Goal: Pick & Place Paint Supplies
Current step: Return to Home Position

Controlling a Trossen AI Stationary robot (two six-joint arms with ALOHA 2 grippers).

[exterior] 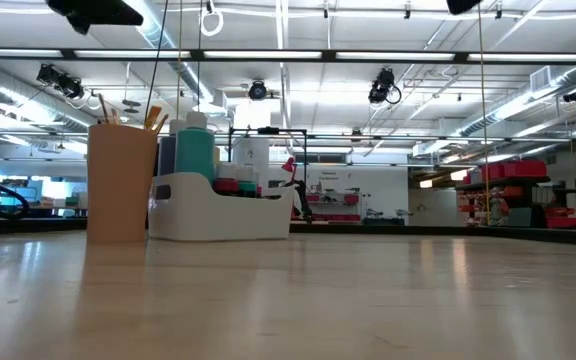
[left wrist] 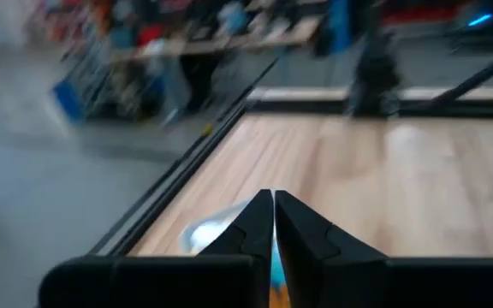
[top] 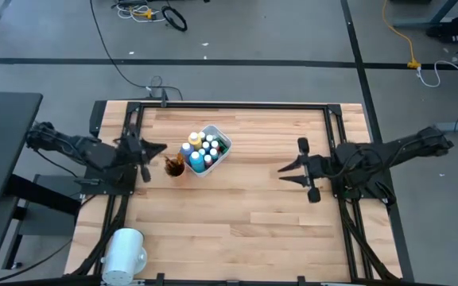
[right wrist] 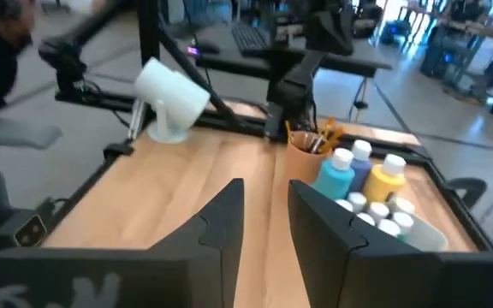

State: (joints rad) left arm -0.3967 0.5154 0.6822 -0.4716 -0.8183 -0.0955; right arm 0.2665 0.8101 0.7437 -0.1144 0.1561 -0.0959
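**Both arms at the tabletop's sides; paint supplies held in tub and cup**

The high view shows the light wooden plank tabletop (top: 237, 214) with 1 arm at each side. A white rectangular plastic tub (exterior: 218, 215) stands left of the tabletop's centre, turned at an angle to its edges. It holds the small white-capped paint bottles (top: 203, 150), packed upright. Blue, teal and yellow bodies can be told from above, and red shows low in the tub in the low view.

Just beside the tub, on the side toward the left arm, stands a plain orange cylindrical cup (exterior: 121, 190). Whether cup and tub touch cannot be told. The thin paintbrushes (exterior: 154, 119) stand in this cup, their ends rising above its rim.

The left hand (top: 159, 148) is over the tabletop's left part, near the cup but apart from it, and points toward it. In the left wrist view its 2 fingers (left wrist: 251, 224) lie pressed together with only a thin slit between them, and they hold nothing.

The right hand (top: 285, 175) is right of centre, well apart from the tub, and points toward it. Its 2 fingers (right wrist: 225, 210) are spread with bare wood showing between them, and they hold nothing.

A large white cylinder (top: 124, 253) sits at the tabletop's corner on the left arm's side, well apart from the tub and cup.
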